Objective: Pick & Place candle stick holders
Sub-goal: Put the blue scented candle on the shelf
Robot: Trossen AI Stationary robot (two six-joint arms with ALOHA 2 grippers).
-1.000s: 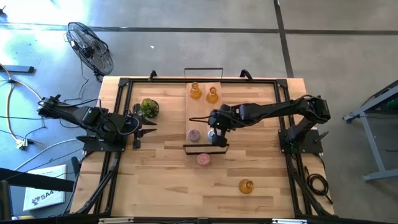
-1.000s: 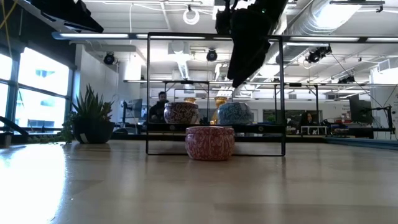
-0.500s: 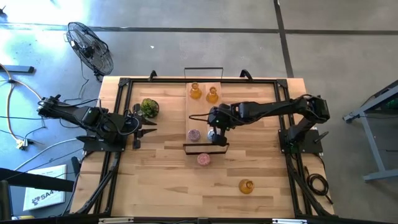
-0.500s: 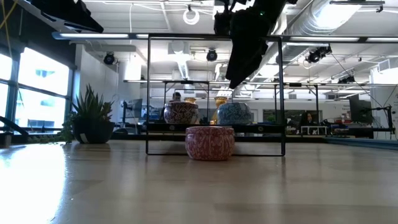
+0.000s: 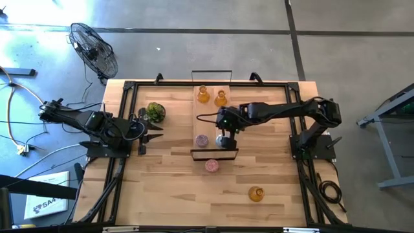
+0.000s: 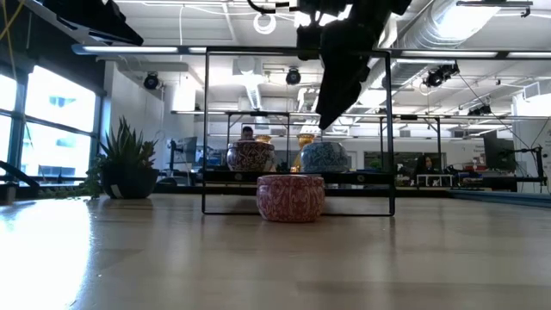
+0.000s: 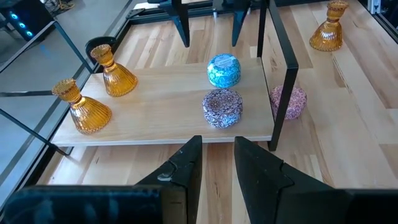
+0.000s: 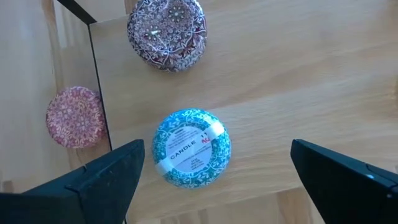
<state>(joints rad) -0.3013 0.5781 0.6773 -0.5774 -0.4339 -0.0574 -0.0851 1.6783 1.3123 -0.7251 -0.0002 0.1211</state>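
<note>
1. This is a robotics lab or test floor set inside a large open industrial office.
2. The wooden surface sits in a black metal frame with two robot arms bolted to its sides, on a bare polished concrete floor.
3. Loose cables trail across that floor beside a standing fan.
4. The low view shows an exposed ceiling with round ducts, pipes and strip lights.
5. Tall windows line one wall.
6. Far behind stand desks with monitors, where a person is visible.
7. A potted plant stands at the surface's edge.
</note>
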